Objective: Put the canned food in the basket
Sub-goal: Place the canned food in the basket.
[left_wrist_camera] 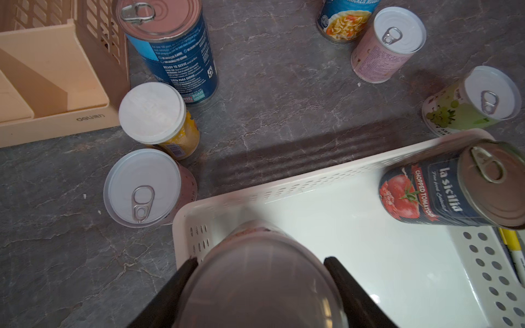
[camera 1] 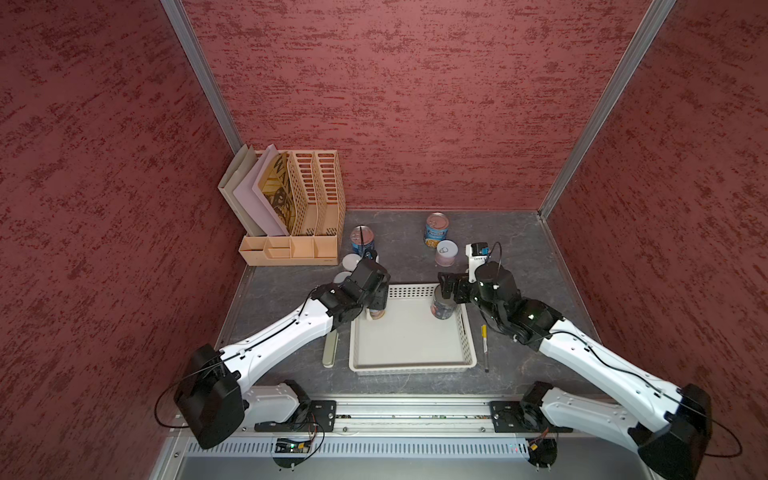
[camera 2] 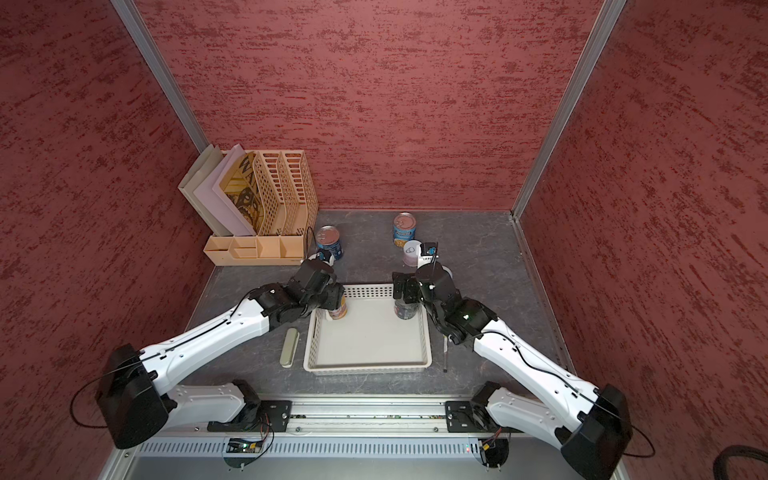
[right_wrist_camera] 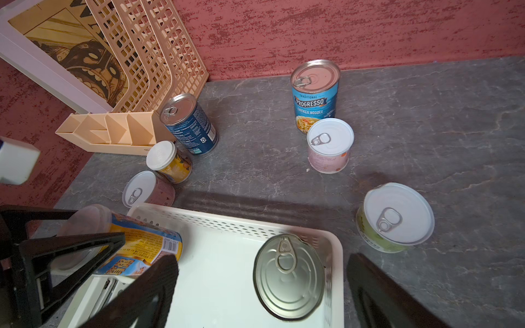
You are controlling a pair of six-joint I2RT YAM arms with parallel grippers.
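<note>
gripping yellow-labelled can [right_wrist_camera: 147,241], left hand [left_wrist_camera: 260,264] at basket's [camera 1: 409,291] far-left corner — right hand [right_wrist_camera: 262,262] open astride dark can [left_wrist_camera: 454,193], bare floor [camera 1: 407,340] between

Blue can [right_wrist_camera: 315,105] reads "PROGRESSO CHICKEN NOODLE"; dark can [left_wrist_camera: 443,193] "la sicilia CHOPPED TOMATOES"

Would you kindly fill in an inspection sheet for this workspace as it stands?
Surface: grey stone-look tabletop, no spills seen.
Job's things: tomato can upright in basket; clear-lidded can held over basket corner; Progresso can, second blue can, four white-topped cans outside.
Clutter: pen, olive case, file holder.
Grippers: left gripper shut on clear-lidded can; right gripper open over tomato can.
Cables: black cable loops at arm bases.
Surroundings: red textured walls; metal corner posts and front rail.
</note>
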